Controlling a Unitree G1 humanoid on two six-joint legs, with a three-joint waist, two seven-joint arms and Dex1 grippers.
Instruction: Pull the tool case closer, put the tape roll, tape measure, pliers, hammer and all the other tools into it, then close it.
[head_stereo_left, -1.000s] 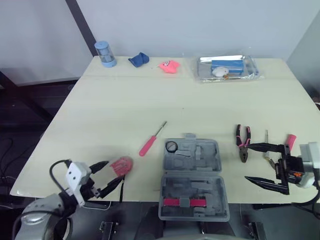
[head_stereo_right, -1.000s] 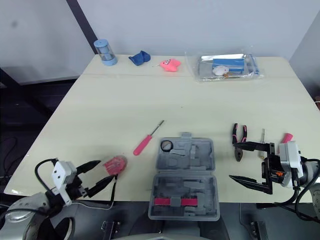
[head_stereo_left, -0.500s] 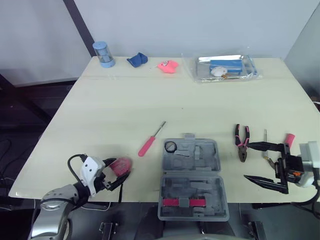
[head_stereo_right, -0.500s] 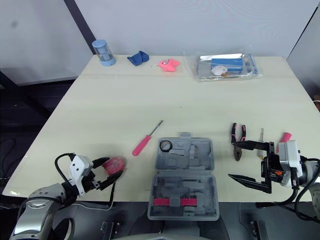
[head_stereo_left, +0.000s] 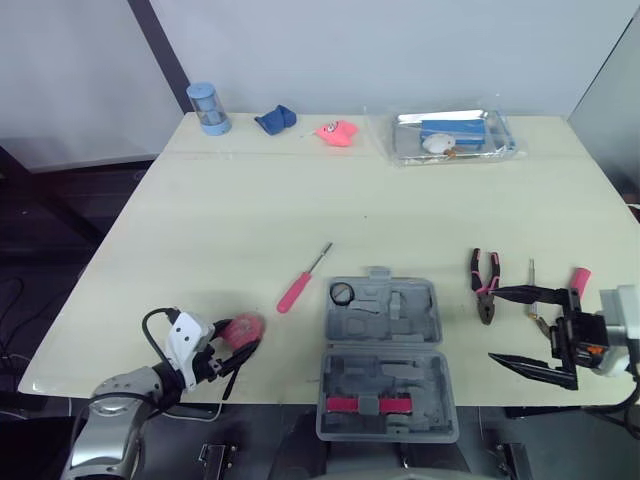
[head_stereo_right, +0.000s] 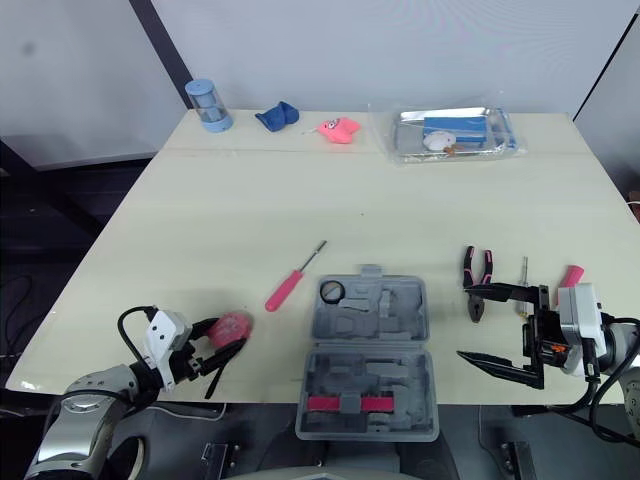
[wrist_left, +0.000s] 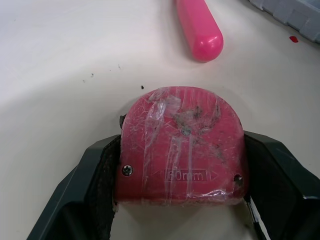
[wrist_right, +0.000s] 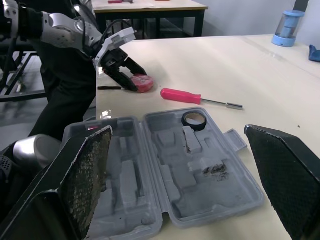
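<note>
Pinching the pink tape measure (head_stereo_left: 245, 325) between its 2 black fingers, the left gripper (head_stereo_left: 238, 338) sits at the near left edge of the table (head_stereo_left: 250, 210) in the head camera's views. The tape measure rests on the tabletop. The grey tool case (head_stereo_left: 385, 345) lies open at the middle of the near edge. A tape roll (head_stereo_left: 343, 293) sits in a recess at the far left corner of its far half. A pink-handled screwdriver (head_stereo_left: 300, 283) lies between the tape measure and the tool case, touching neither. The pliers (head_stereo_left: 486, 284) lie just right of the tool case. The right gripper (head_stereo_left: 493, 324) is at the near right beside the pliers, its fingers spread wide around nothing. A pink handle (head_stereo_left: 579, 281) lies just past its wrist; I cannot tell which tool it belongs to. Along the far edge are a blue cylinder (head_stereo_left: 205, 107), a pink toy (head_stereo_left: 338, 132) and a clear bag (head_stereo_left: 452, 135).

From the left wrist, the fingers (wrist_left: 95, 185) press against both sides of the tape measure. The rounded end of the screwdriver's handle lies near it but apart.

From the right wrist, the 2 wide-apart fingers (wrist_right: 85, 175) frame the open tool case with the tape roll in its recess. The screwdriver lies beyond the case, and the left gripper clamps the tape measure past it.
</note>
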